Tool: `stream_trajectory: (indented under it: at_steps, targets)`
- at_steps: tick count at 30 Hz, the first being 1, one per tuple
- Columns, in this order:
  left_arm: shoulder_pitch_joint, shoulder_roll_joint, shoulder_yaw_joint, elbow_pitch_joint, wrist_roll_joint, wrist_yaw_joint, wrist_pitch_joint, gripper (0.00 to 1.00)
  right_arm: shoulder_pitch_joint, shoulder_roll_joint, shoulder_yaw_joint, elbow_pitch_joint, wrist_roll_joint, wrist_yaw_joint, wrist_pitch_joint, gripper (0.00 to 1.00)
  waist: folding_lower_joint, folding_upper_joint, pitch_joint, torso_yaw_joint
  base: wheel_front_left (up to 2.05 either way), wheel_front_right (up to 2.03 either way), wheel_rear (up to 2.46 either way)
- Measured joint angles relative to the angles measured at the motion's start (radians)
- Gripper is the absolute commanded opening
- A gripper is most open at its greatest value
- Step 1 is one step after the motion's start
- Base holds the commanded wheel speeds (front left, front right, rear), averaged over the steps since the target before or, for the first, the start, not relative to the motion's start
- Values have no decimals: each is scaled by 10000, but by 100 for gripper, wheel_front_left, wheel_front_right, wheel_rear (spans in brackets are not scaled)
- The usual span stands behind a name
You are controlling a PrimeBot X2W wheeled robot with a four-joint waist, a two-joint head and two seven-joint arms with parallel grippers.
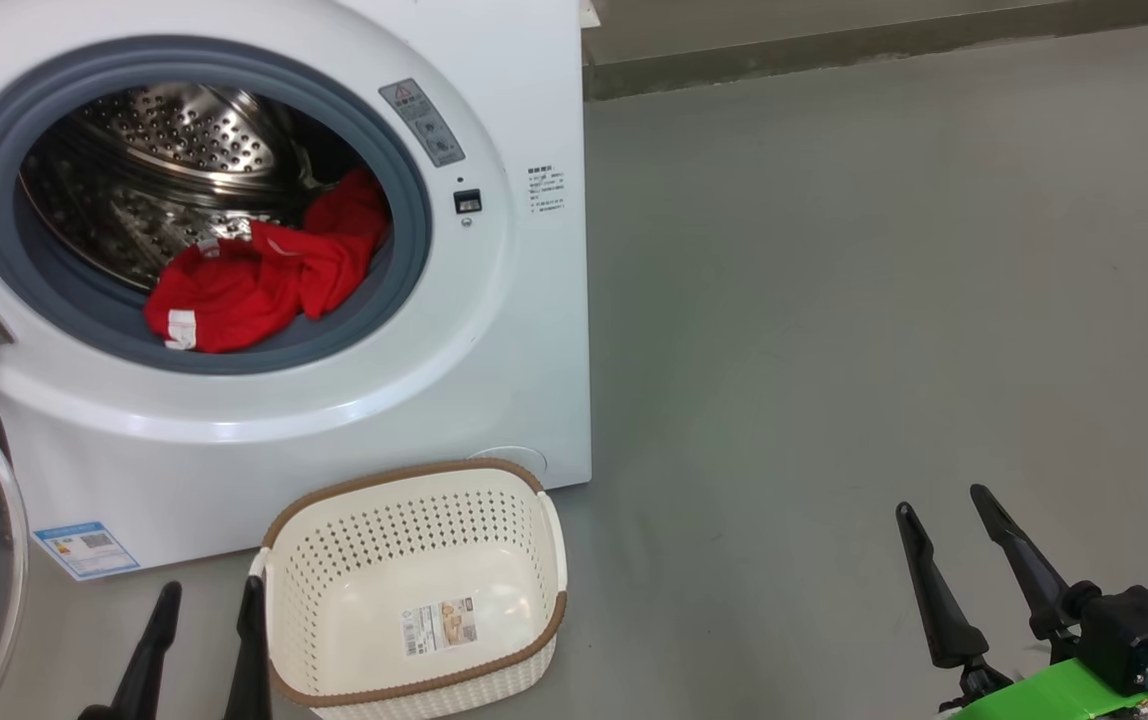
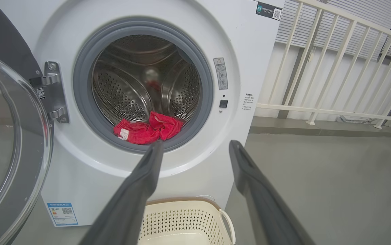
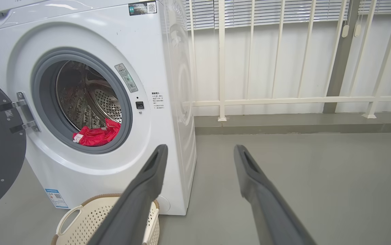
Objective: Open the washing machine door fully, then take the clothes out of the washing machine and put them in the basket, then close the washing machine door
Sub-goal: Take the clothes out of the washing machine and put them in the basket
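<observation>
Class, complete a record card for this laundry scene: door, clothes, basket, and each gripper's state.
washing machine door: swung wide open, hinged left of the opening
clothes: red, lying at the front of the drum, partly on the grey gasket
basket: on the floor before the washing machine, no clothes inside
left gripper: open, holding nothing, beside the basket
right gripper: open, holding nothing, over the floor
</observation>
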Motion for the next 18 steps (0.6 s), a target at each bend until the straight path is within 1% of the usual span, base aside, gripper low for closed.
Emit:
stream_trajectory:
  at_steps: [4, 8, 12, 18]
  targets:
    - [50, -10, -2, 8, 10, -13, 0, 100, -1, -42, 12, 15, 4, 0, 0, 100, 0, 0, 3, 10, 32, -9, -24]
    - [50, -35, 4, 54, 44, -13, 0, 100, -1, -58, 23, 23, 15, 0, 0, 100, 0, 0, 0, 19, 101, -49, -52]
    - [50, -58, 38, 96, 90, -12, 0, 100, 0, -102, 61, 23, 15, 0, 0, 100, 0, 0, 3, 19, 157, -103, -53]
    - [42, -79, 94, 138, 58, -12, 0, 100, -1, -151, 105, 61, 86, 0, 0, 100, 0, 0, 26, 26, 203, -152, -51]
